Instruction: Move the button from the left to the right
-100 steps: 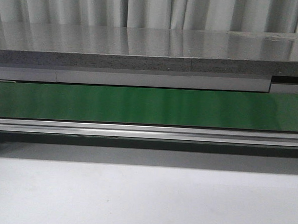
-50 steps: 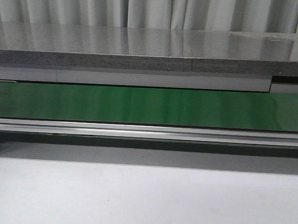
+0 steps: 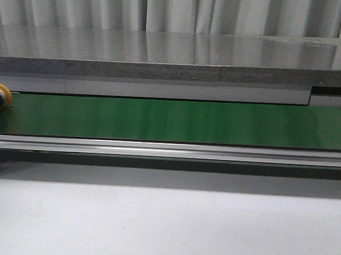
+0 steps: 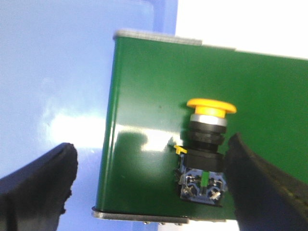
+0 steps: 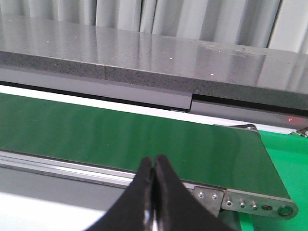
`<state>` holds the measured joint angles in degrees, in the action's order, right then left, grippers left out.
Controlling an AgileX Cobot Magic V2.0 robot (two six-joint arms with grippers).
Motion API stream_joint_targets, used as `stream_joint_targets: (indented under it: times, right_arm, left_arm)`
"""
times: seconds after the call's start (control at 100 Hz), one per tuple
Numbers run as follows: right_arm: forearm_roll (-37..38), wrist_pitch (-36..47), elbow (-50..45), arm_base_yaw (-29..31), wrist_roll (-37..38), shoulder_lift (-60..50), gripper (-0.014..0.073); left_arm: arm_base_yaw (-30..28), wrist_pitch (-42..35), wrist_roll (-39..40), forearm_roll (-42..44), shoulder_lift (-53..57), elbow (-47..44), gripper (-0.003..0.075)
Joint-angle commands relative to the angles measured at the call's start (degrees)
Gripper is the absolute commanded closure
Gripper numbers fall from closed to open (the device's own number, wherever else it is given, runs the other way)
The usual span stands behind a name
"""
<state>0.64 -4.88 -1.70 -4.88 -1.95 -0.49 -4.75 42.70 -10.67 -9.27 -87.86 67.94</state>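
The button (image 4: 206, 154) lies on its side at the belt's (image 3: 171, 120) left end (barely in the front view), between the wide-open left fingers (image 4: 36, 185), ungrasped. Right fingers (image 5: 153, 185) are closed, empty. Next: draw the left gripper away.

Button (image 4: 207, 149) – orange-yellow cap, black body – lying on the belt's left end.

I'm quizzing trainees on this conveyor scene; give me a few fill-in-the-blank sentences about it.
1. The button lies on the ____ belt.
2. The button's cap is ____ in colour.
3. The left gripper is ____, a finger on either side of the button.
4. The right gripper is ____.

Missing words: green; orange-yellow; open; shut
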Motion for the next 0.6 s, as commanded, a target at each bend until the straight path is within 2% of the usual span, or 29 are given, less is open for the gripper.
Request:
stream_joint_targets:
  times: [0.0, 0.4, 0.59]
  right_arm:
    - [0.57, 4.88, 0.03, 0.1, 0.03, -0.98, 0.0662]
    - [0.57, 4.88, 0.03, 0.1, 0.03, -0.98, 0.0662]
    - [0.57, 4.88, 0.03, 0.1, 0.03, -0.98, 0.0662]
  left_arm:
    - [1.38, -4.99, -1.07, -1.48, 6.99, -0.96, 0.0129]
    - [8.67, -22.64, -1.58, -2.29, 37.59, -25.4, 0.013]
    - [9.19, -26.5, -1.58, -3.05, 54.58, -36.89, 0.013]
